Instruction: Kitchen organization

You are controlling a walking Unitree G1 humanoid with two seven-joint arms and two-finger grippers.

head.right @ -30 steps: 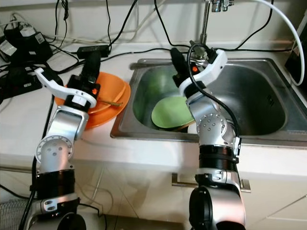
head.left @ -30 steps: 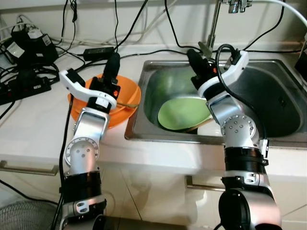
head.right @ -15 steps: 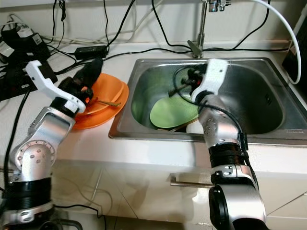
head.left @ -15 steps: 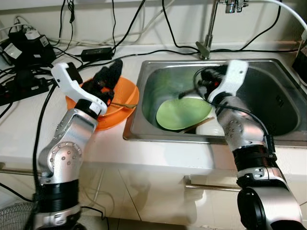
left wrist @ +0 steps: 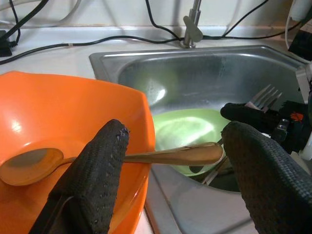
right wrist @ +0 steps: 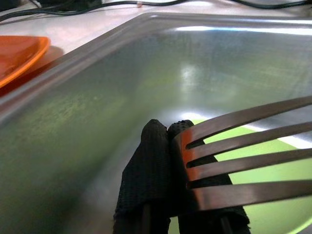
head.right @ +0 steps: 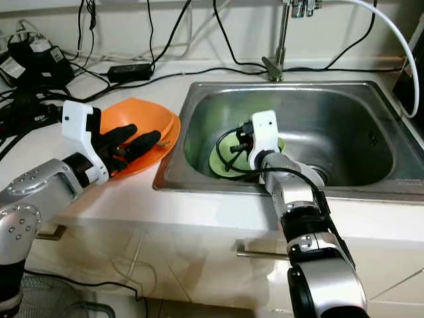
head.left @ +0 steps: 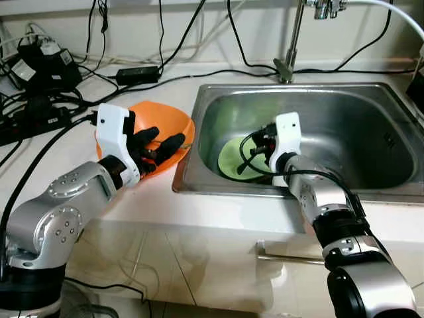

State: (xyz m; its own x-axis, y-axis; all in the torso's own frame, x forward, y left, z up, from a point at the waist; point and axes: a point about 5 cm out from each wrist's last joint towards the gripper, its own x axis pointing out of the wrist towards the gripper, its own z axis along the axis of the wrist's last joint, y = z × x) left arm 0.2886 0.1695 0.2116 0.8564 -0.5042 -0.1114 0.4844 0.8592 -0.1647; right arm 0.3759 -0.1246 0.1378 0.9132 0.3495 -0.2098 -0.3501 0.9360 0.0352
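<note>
The right gripper (right wrist: 168, 161) has dropped low into the stainless steel sink (head.left: 344, 106), fingers pinched on a silver metal fork (right wrist: 243, 156) above the round green plate (head.left: 233, 159). The left gripper (left wrist: 170, 161) has swung down, fingers spread around the golden spoon (left wrist: 97, 158) lying in the orange plastic bowl (left wrist: 58, 112), likely its next grab. No legible writing anywhere.

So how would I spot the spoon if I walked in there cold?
Find the steel sink, then look just left of it on the counter for the orange bowl. The spoon lies in it, its handle sticking out over the rim towards the sink; it is gold, unlike the silver fork in the sink.
</note>
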